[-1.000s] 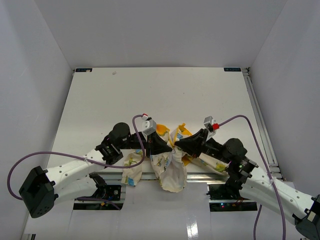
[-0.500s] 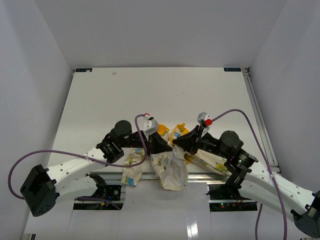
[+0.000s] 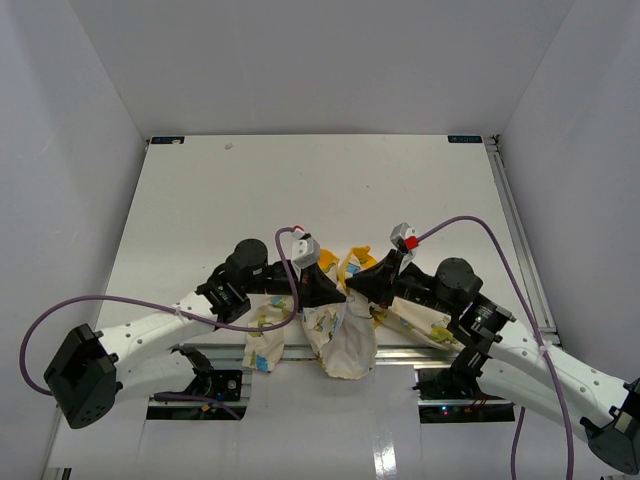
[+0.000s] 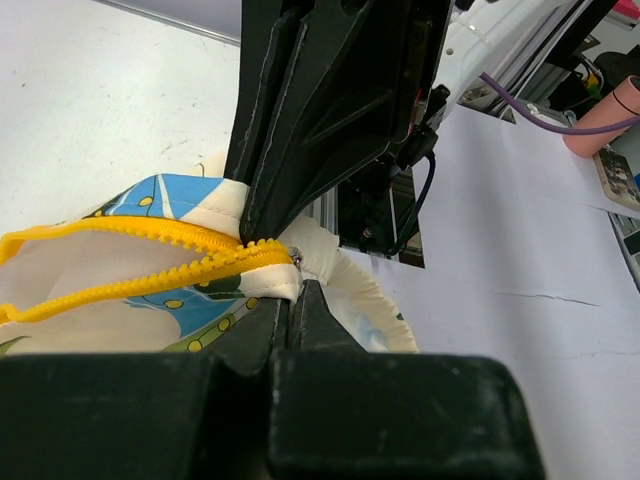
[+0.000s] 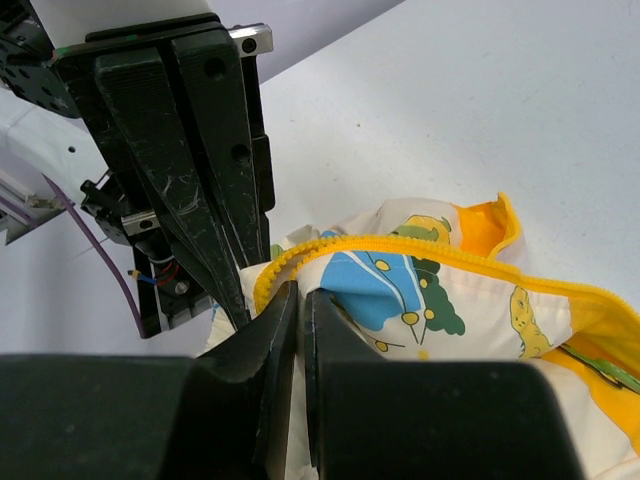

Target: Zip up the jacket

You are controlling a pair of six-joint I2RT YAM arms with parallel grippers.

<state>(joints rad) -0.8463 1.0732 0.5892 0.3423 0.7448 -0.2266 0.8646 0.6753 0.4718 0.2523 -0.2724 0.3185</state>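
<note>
Both left claw [image 4: 296, 300] and right claw [image 5: 301, 297] pinch the jacket [image 3: 345, 345] between them.

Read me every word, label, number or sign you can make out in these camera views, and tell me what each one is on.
No text can be read in any view.
Two blue tags at the far corners of the table: too small to read.
A printed strip at the right edge of the left wrist view: blurred, unreadable.
The jacket: cartoon figures only, no letters visible.
</note>
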